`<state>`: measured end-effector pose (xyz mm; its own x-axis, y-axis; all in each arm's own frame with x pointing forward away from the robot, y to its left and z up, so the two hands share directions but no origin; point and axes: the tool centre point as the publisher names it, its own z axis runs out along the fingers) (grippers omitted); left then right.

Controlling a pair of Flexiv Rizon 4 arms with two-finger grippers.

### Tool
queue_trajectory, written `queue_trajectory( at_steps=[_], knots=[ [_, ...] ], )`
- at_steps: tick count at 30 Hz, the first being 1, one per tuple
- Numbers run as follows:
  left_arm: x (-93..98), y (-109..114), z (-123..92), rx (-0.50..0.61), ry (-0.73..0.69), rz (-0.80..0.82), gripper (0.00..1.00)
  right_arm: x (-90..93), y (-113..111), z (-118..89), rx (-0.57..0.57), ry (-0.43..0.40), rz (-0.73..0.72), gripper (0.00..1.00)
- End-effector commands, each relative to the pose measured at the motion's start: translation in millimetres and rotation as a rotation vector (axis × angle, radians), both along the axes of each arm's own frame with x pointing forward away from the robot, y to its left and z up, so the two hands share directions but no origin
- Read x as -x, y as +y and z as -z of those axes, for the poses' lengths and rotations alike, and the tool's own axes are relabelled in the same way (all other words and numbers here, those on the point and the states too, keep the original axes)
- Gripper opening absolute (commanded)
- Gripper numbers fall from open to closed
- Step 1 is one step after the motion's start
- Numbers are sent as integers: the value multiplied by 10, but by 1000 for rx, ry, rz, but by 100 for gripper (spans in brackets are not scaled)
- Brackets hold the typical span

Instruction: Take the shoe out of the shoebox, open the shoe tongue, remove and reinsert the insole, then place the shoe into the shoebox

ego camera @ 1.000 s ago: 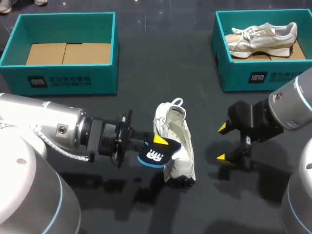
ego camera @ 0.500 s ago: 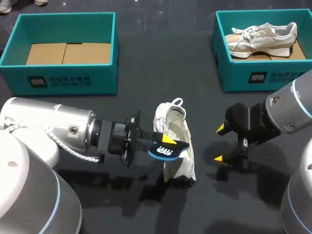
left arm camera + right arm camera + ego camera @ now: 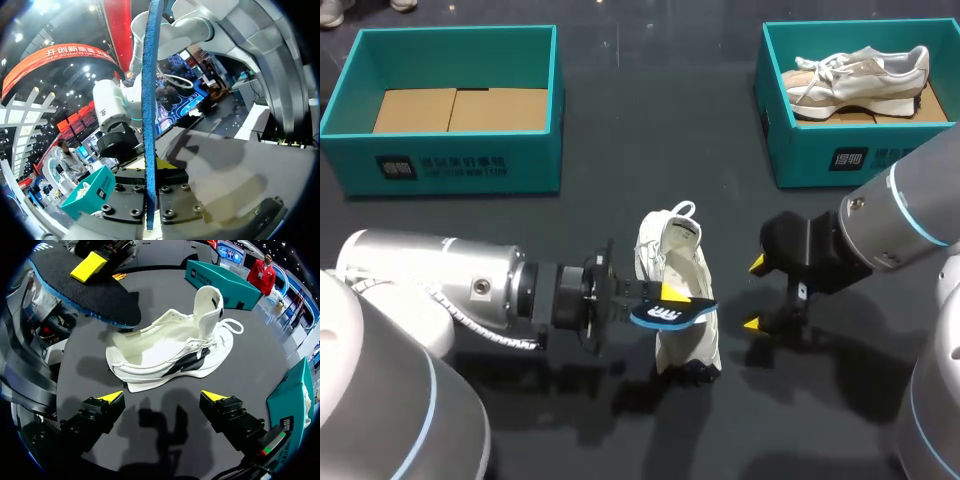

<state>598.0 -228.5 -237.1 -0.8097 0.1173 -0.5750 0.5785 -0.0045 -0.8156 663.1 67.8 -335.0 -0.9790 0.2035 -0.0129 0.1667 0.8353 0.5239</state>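
Observation:
A white shoe [image 3: 676,255] stands on its sole on the dark table, its opening facing up. My left gripper [image 3: 665,298] is shut on a dark blue insole [image 3: 672,314], held flat just above the shoe's middle. In the left wrist view the insole [image 3: 150,100] stands edge-on between the fingers of that gripper [image 3: 151,172]. My right gripper [image 3: 754,294] hangs open just right of the shoe, nothing between its fingers. The right wrist view has the shoe [image 3: 170,352] ahead of the open right gripper [image 3: 163,396], with the insole [image 3: 85,287] above the heel end.
An empty teal shoebox [image 3: 460,165] with a cardboard floor stands at the back left. A second teal shoebox [image 3: 840,155] at the back right holds a beige sneaker [image 3: 860,70]. Bare table lies between the boxes and along the front.
My left arm has carried the insole to the right, so it now hangs over the shoe. My right gripper has shifted a little left toward the shoe, still open.

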Motion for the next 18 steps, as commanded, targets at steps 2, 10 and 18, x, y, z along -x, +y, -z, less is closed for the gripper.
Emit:
queue_trajectory(
  at_steps=[2, 10, 18],
  knots=[
    [-7, -54, 37, 8, -13, -22, 0, -28, 126, 65, 5, 9, -7, 100],
    [-33, -73, 43, 19, -24, -36, 0, 41, 204, 115, -9, 29, -15, 100],
    [-31, -65, 58, 22, -24, -46, 0, 77, 269, 143, -15, 39, -23, 100]
  ],
)
